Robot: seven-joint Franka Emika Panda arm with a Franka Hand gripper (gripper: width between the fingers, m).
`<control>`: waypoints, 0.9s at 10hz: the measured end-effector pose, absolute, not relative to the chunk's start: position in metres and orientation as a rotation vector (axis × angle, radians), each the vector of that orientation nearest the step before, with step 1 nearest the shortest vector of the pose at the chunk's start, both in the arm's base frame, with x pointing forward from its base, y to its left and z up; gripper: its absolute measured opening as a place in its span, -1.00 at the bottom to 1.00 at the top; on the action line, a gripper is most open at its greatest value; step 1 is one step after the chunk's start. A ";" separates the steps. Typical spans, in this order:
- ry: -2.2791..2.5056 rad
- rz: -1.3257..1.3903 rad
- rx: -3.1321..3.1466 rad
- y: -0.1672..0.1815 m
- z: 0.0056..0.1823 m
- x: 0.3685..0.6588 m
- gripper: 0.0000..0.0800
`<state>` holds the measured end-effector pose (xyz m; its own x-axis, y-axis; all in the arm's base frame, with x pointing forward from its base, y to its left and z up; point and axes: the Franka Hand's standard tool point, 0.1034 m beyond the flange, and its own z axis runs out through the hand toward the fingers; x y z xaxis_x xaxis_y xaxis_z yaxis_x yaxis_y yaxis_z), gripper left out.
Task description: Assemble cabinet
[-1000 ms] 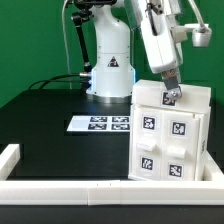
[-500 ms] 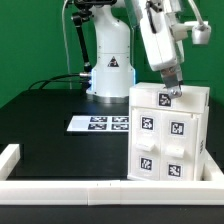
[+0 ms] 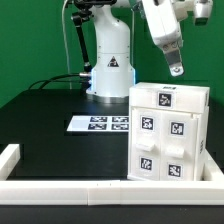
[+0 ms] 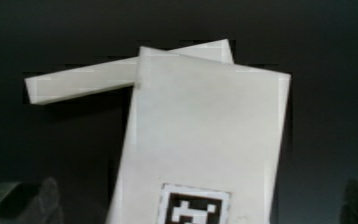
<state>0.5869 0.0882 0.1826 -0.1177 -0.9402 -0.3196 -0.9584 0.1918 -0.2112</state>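
The cabinet (image 3: 170, 135) stands upright on the black tabletop (image 3: 50, 145) at the exterior view's right, near the front white border rail (image 3: 110, 187), its long axis vertical and its tagged front facing the camera. The hand (image 3: 176, 69) hangs in the air directly above the cabinet's top face, clear of it and holding nothing; its fingers are wide apart. So the cabinet lies straight below the hand, and any next contact would likely come by a plain descent. In the wrist view the cabinet's top (image 4: 202, 130) shows white with one black-and-white tag at its edge. The marker board (image 3: 100, 124) lies flat to the cabinet's left. The tags bear only coded patterns; the robot base (image 3: 110, 65) shows a dark triangular mark, unreadable.
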 end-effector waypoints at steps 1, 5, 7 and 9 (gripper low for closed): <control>2.067 0.059 -1.818 0.088 0.181 0.587 0.99; 1.512 0.005 -2.366 0.095 0.182 0.586 0.99; 1.237 0.012 -2.568 0.099 0.185 0.584 0.99; 1.096 -0.012 -2.631 0.098 0.184 0.583 0.99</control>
